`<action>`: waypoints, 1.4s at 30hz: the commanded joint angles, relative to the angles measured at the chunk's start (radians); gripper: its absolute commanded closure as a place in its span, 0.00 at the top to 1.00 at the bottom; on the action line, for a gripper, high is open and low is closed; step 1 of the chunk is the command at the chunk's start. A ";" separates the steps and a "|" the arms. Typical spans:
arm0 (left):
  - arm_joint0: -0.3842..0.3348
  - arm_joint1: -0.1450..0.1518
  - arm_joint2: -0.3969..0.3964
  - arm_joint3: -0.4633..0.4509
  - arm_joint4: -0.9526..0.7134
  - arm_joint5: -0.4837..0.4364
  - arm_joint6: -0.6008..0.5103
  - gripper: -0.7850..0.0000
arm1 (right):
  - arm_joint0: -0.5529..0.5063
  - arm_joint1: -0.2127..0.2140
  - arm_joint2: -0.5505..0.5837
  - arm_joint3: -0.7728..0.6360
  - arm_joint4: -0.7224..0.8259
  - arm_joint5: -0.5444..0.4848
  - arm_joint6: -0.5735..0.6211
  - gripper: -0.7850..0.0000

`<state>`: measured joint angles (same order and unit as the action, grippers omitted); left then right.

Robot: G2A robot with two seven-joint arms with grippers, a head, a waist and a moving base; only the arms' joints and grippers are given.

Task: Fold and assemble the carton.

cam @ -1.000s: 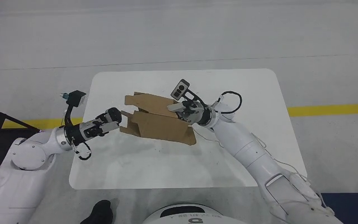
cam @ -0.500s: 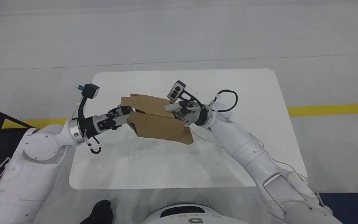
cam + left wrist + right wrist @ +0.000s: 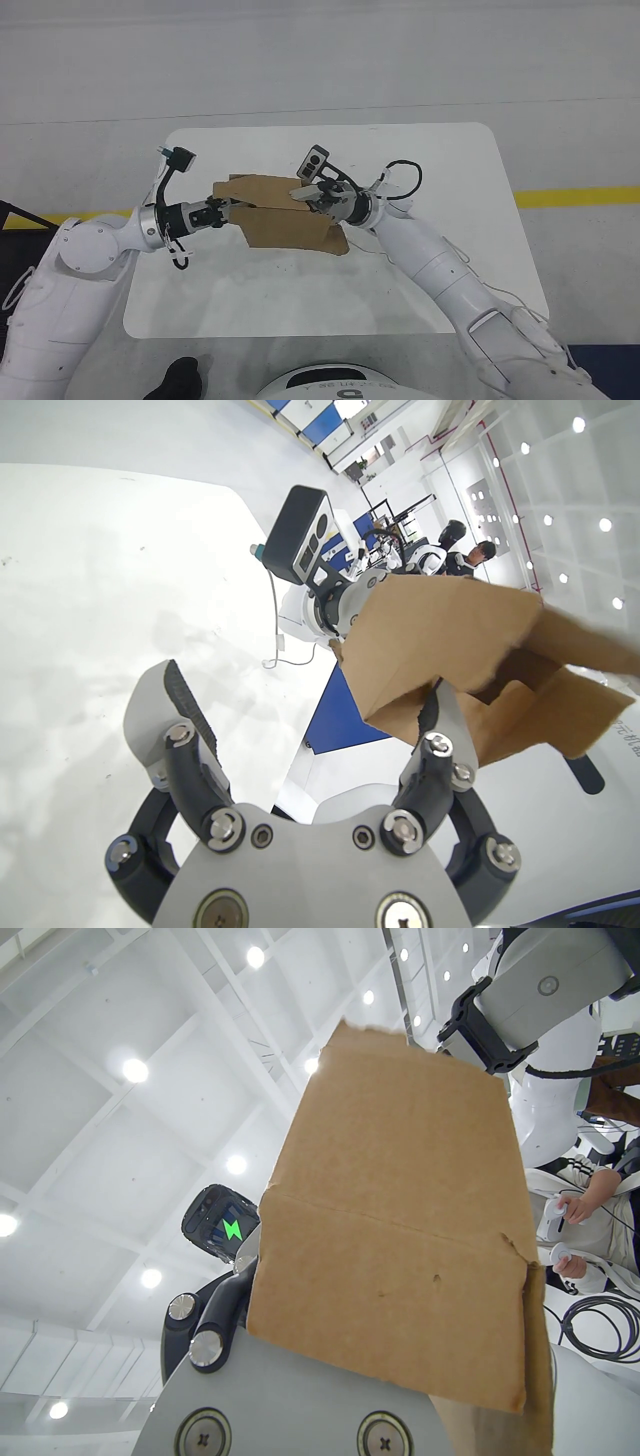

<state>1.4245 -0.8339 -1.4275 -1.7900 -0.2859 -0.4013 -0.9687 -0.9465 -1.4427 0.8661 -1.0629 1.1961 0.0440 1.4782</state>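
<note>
A brown carton (image 3: pixel 285 218) is held above the white table (image 3: pixel 430 170), lying lengthwise between my two arms. My right gripper (image 3: pixel 312 197) is shut on the carton's upper panel; in the right wrist view that panel (image 3: pixel 400 1228) covers the fingers. At the carton's open end, my left gripper (image 3: pixel 228 212) stands open. In the left wrist view, one finger (image 3: pixel 445 720) is tucked under a flap of the carton (image 3: pixel 450 635). The other finger (image 3: pixel 172 705) is free over the table. The left gripper (image 3: pixel 305 705) holds nothing.
The table's front half (image 3: pixel 300 300) and right part (image 3: pixel 460 220) are bare. My right arm's cable (image 3: pixel 405 175) loops over the table to the right of the carton. The table edges are well away from both grippers.
My left arm has swung in toward the carton's open end and its wrist has turned. The spread end flaps have been pushed inward. The carton has shifted slightly left.
</note>
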 commanded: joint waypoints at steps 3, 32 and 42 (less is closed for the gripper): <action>-0.003 -0.002 0.008 -0.003 0.016 0.000 0.003 1.00 | 0.000 -0.003 0.000 0.002 -0.004 0.001 0.000 0.00; 0.151 0.012 -0.195 -0.112 -0.007 -0.113 0.000 1.00 | -0.071 0.020 0.080 -0.100 -0.113 -0.002 -0.170 0.00; 0.054 -0.001 -0.071 -0.068 0.071 -0.038 0.036 1.00 | -0.084 0.021 0.082 -0.125 -0.129 0.014 -0.168 0.00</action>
<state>1.4857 -0.8336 -1.5068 -1.8643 -0.2144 -0.4419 -0.9346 -1.0298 -1.4215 0.9483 -1.1873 1.0682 0.0564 1.3096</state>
